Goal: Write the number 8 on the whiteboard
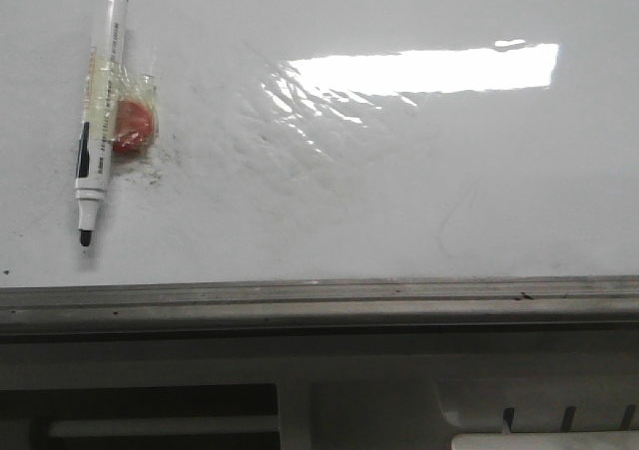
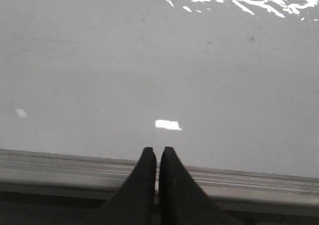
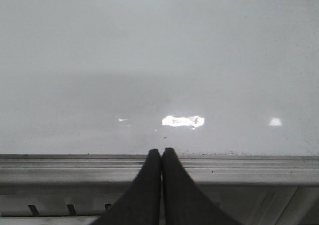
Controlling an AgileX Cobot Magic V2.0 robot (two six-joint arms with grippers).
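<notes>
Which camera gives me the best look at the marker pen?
The front view: the white marker pen with black cap lies whole on the glossy whiteboard, tip uncovered. Both wrist views show only bare board and rail, no pen.

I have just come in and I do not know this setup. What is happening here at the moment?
Nothing is being handled right now. A marker pen lies uncapped on the whiteboard, with a red object taped to its side. No number 8 is drawn; only faint smudges show. The left gripper and right gripper hang near the board's grey edge rail, jaws closed on nothing, away from the pen.
</notes>
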